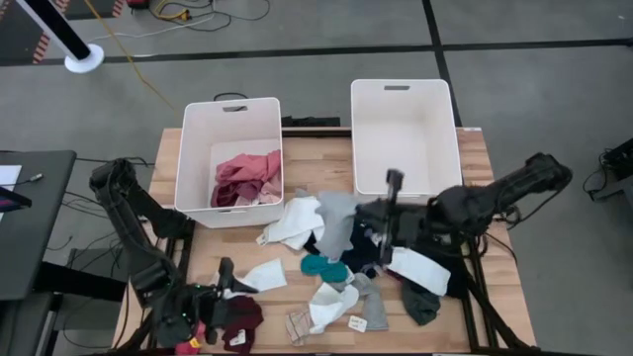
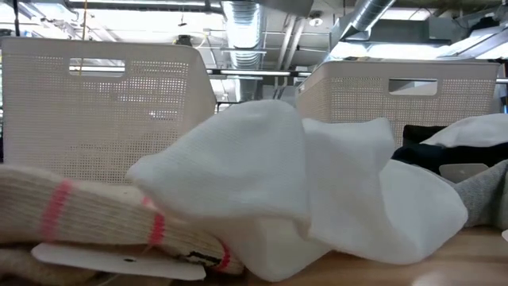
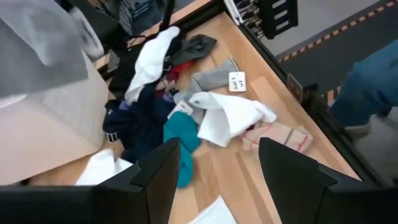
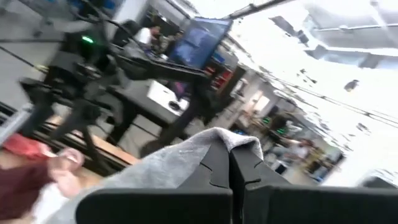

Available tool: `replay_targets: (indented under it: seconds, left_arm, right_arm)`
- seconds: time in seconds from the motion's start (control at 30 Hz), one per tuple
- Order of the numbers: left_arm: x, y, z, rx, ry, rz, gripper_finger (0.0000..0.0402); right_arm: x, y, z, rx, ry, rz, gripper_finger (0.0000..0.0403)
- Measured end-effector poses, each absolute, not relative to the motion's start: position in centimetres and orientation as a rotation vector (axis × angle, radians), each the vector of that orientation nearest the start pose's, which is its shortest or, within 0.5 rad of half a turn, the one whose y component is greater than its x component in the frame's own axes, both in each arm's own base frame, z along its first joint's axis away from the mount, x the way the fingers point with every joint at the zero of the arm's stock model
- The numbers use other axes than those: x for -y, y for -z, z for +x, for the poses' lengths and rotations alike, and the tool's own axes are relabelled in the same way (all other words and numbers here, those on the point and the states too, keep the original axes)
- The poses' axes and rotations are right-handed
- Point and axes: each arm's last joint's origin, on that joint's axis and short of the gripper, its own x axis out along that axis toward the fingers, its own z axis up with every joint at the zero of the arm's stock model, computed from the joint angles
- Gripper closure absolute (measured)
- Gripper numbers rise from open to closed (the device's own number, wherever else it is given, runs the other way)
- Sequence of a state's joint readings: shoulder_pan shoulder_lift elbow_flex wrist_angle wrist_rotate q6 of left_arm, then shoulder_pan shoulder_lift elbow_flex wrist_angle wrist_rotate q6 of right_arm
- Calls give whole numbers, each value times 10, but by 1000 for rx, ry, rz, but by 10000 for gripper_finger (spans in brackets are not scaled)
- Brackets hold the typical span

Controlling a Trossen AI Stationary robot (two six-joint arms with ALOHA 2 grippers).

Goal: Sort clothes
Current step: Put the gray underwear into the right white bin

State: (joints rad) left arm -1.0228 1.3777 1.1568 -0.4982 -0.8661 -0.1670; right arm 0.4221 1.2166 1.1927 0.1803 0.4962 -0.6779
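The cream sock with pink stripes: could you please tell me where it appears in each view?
High view: cream sock near the table's front edge, just left of the white garment.
Low view: lower left, close to the camera, with the white garment lapping over it.
Left wrist view: on bare wood, beside the white garment.
Right wrist view: not in it.
Shared landmark: that white garment.
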Motion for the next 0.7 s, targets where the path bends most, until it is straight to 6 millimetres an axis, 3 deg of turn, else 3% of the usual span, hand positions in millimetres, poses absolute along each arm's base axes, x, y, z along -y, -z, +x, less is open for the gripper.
replay_targets:
  seconds: [0.4, 0.7]
  left_arm:
    - [227, -302, 161, -515, 56, 320, 188]
    - [229, -301, 159, -532, 70, 266, 188]
  right_arm:
    - [-41, -446, 201, 22, 443, -605, 403]
    - [3, -448, 171, -90, 668, -546, 403]
